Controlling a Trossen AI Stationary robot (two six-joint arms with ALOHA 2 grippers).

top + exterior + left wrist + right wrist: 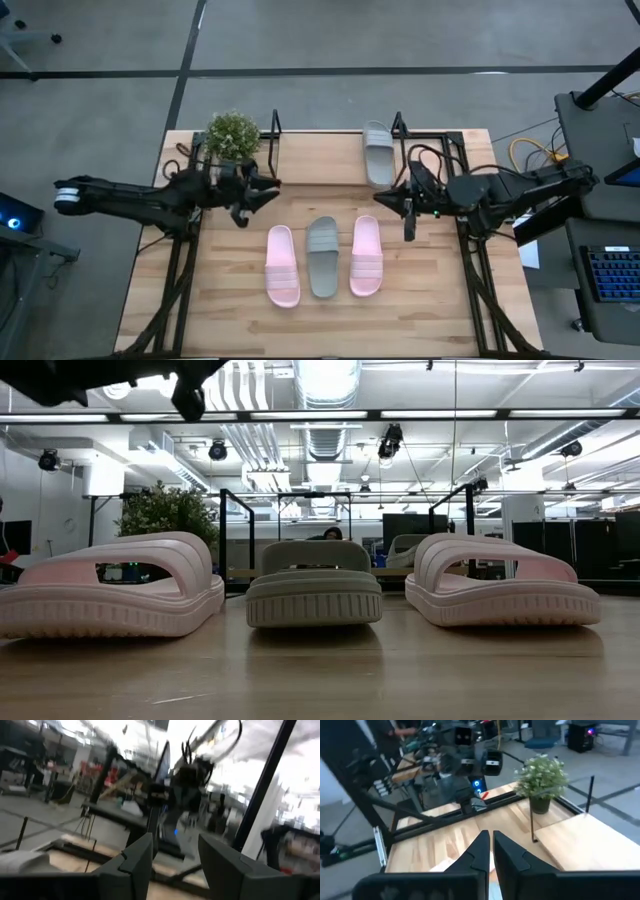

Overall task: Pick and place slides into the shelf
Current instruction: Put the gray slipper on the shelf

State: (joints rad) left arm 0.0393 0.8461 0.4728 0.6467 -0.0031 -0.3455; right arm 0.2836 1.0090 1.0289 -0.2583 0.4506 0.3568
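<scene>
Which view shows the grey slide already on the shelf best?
The high view: the grey slide lies whole on the shelf, near its right end. The low view shows only a sliver behind the front slides. Neither wrist view clearly shows it.

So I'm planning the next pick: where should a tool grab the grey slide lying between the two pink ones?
Probably the ribbed strap of the grey slide, taken from straight above. The strap arches clear of the sole, leaving room for a finger beneath, and the pink slides crowd both flanks.
</scene>
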